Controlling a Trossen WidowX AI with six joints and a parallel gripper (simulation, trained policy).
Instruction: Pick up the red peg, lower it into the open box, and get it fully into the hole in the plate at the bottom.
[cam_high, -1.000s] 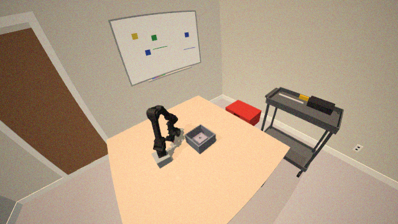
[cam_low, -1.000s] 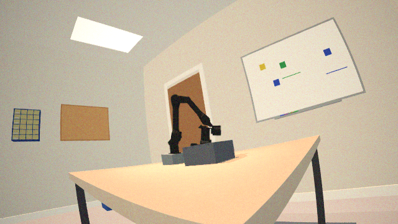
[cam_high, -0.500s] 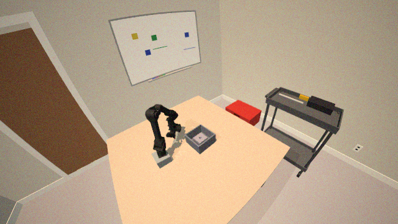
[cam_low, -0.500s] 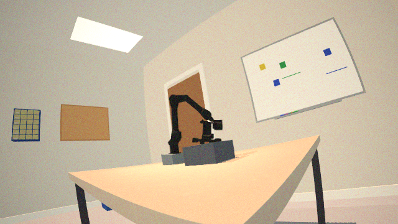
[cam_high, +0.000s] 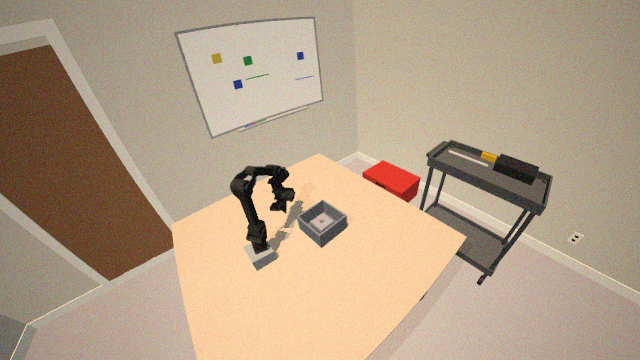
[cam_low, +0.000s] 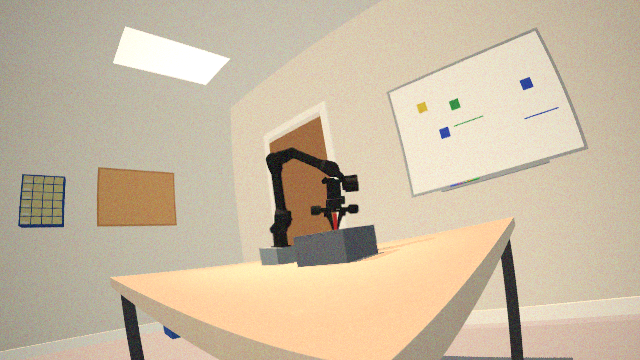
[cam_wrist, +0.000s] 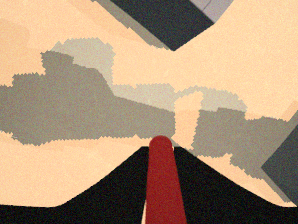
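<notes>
Across the table (cam_high: 310, 300) (cam_low: 310, 300), the open box (cam_high: 322, 237) (cam_low: 321, 250) sits at four o'clock from the gripper (cam_high: 281, 209) (cam_low: 335, 225) (cam_wrist: 161, 150) in the top view, its plate (cam_high: 327, 220) lying at the bottom with the hole unfilled. And the gripper has the red peg (cam_low: 335, 221) (cam_wrist: 162, 185) pinched between its fingers, outside the box! So the pick-up looks done, folks; carrying over, lowering and full seating all remain.

Pincer (cam_high: 283, 208) (cam_low: 335, 226) (cam_wrist: 161, 154) w/ red peg (cam_low: 335, 220) (cam_wrist: 164, 185) now higher vs. 0.5 s ago, peg showing above box (cam_low: 320, 249) rim.
</notes>
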